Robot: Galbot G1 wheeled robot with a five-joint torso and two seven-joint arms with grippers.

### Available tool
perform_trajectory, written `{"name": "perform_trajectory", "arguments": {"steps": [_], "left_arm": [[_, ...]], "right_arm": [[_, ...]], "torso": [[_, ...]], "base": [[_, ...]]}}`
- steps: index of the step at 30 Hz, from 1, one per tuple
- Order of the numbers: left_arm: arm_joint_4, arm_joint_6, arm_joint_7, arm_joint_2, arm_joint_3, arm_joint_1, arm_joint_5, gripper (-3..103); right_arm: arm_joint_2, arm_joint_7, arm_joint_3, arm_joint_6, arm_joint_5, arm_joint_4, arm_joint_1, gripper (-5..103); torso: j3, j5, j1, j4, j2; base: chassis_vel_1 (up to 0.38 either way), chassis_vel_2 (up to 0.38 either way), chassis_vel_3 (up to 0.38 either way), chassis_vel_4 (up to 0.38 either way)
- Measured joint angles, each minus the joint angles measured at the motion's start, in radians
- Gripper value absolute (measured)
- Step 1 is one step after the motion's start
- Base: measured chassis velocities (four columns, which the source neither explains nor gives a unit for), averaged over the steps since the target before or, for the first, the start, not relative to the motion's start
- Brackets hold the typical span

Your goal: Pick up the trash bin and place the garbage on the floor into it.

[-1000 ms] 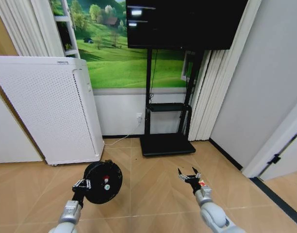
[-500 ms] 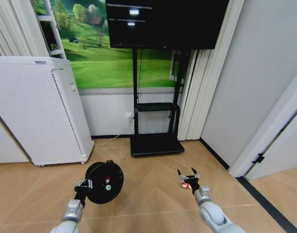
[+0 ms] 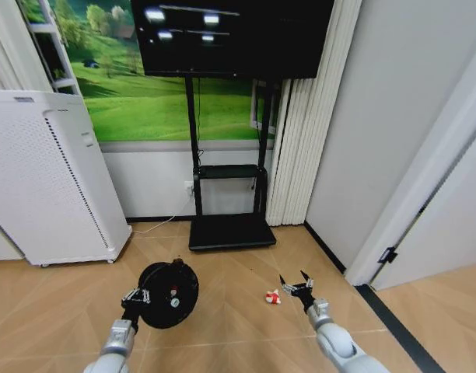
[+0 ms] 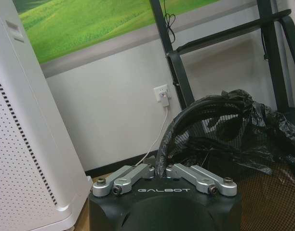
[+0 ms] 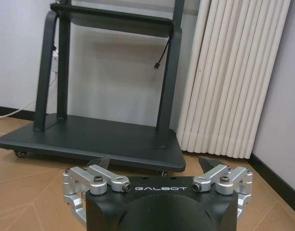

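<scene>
The view has swung right; left hand (image 3: 134, 296) grips black bagged trash bin (image 3: 169, 294), right hand (image 3: 296, 284) spread empty.

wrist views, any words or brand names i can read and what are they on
"GALBOT" on the black housing of the left pincer, which grips the trash bin rim.
"GALBOT" on the black housing of the open right pincer.
Small marking on top of the white perforated appliance: too small to read.

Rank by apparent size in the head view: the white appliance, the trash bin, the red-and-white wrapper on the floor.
1. White appliance, largest by far.
2. Trash bin, held at its rim by the left gripper.
3. Red-and-white wrapper, smallest, beside the open right gripper.
</scene>
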Motion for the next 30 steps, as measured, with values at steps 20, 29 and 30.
{"name": "perform_trajectory", "arguments": {"steps": [20, 29, 30], "left_arm": [[0.017, 0.001, 0.0, 0.001, 0.006, -0.004, 0.0, 4], [0.026, 0.023, -0.007, 0.097, -0.044, 0.026, -0.019, 4], [0.026, 0.023, -0.007, 0.097, -0.044, 0.026, -0.019, 4]], "right_arm": [[-0.006, 0.015, -0.066, -0.029, -0.064, -0.078, 0.039, 100], [0.014, 0.093, -0.308, -0.155, 0.001, -0.219, 0.157, 100], [0.014, 0.093, -0.308, -0.155, 0.001, -0.219, 0.157, 100]], "torso": [[0.0, -0.0002, 0.0, 0.0001, 0.0], [0.0, 0.0001, 0.0, 0.0003, 0.0], [0.0, 0.0001, 0.0, 0.0003, 0.0]], "base": [[-0.08, 0.054, 0.053, -0.055], [0.0, 0.0, 0.0, 0.0], [0.0, 0.0, 0.0, 0.0]]}}
